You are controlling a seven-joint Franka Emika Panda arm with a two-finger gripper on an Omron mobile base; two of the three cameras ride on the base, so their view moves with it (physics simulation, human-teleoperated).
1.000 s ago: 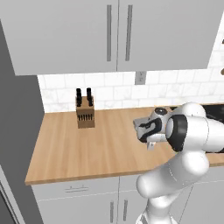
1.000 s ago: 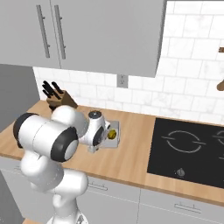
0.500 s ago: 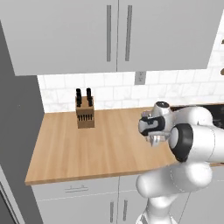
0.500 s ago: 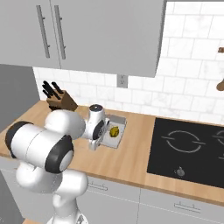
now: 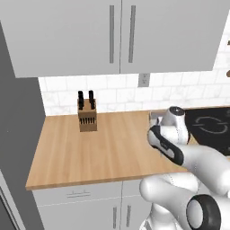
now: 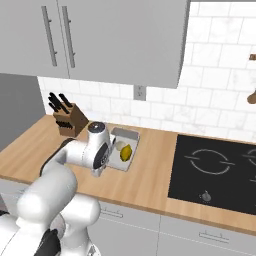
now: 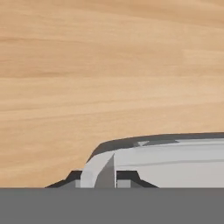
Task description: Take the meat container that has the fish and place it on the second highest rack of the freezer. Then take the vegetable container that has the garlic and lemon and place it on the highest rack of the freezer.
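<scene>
Here, smooth grey rectangular container (image 6: 125,145) above grained wood.

Both base views look forward and down from behind the arm onto the same wooden tabletop (image 5: 90,152), the knife block (image 5: 87,117) sitting left of centre in the left view and at the left in the right one. The hand view sits well above the tabletop, wood grain across its upper frame.

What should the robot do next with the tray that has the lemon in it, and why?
Probably carry it level to the highest rack of the freezer. In the hand view the gripper looks closed on the rim of the grey container, which holds the lemon and is already held up above the wooden counter.
</scene>
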